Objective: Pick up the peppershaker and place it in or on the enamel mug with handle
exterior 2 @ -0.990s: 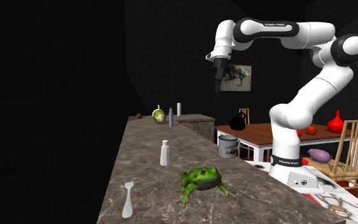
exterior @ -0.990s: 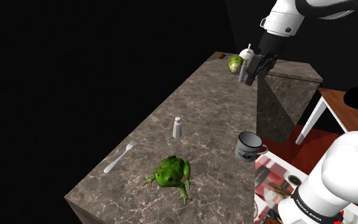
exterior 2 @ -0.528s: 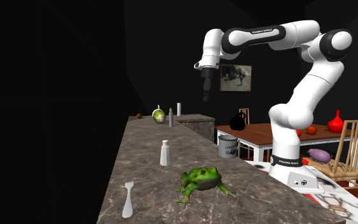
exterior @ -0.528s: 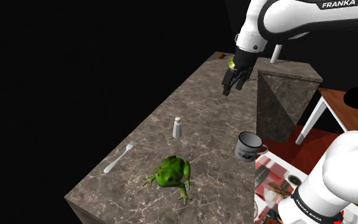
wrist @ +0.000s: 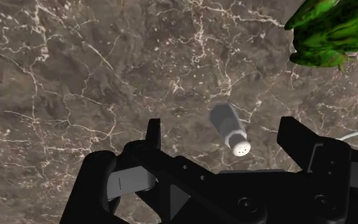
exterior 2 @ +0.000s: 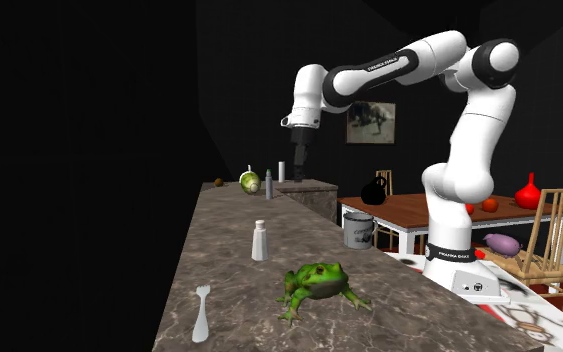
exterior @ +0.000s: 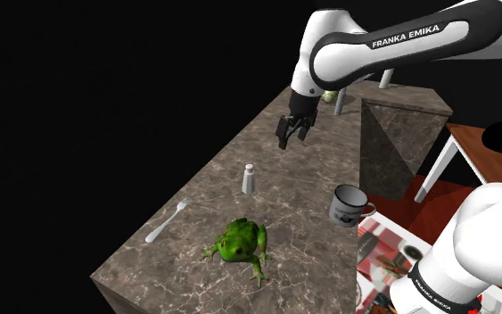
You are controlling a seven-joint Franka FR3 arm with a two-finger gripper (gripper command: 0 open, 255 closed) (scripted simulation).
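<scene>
A small white pepper shaker (exterior: 249, 178) (exterior 2: 260, 241) stands upright in the middle of the brown marble counter (exterior: 293, 169). The white mug with a handle (exterior: 349, 206) (exterior 2: 358, 230) sits near the counter's edge, to the shoulder view's right of the shaker. My black gripper (exterior: 289, 134) (exterior 2: 299, 163) hangs open well above the counter, a little farther back than the shaker. Seen from the wrist, the shaker (wrist: 229, 128) lies below, between the spread fingers of the gripper (wrist: 224, 135), untouched.
A green frog figure (exterior: 238, 241) (exterior 2: 317, 283) (wrist: 333, 28) sits near the counter's front end, with a white fork (exterior: 167, 221) (exterior 2: 202, 312) beside it. A cabbage (exterior 2: 250, 182) and bottles (exterior 2: 268, 185) stand at the far end by a raised block (exterior: 400, 134). A wooden table (exterior 2: 409, 208) stands beyond.
The arm has swung from the counter's far end toward the shaker, leftward and lower in the shoulder view. The fingers have stayed open and nothing on the counter moved.
</scene>
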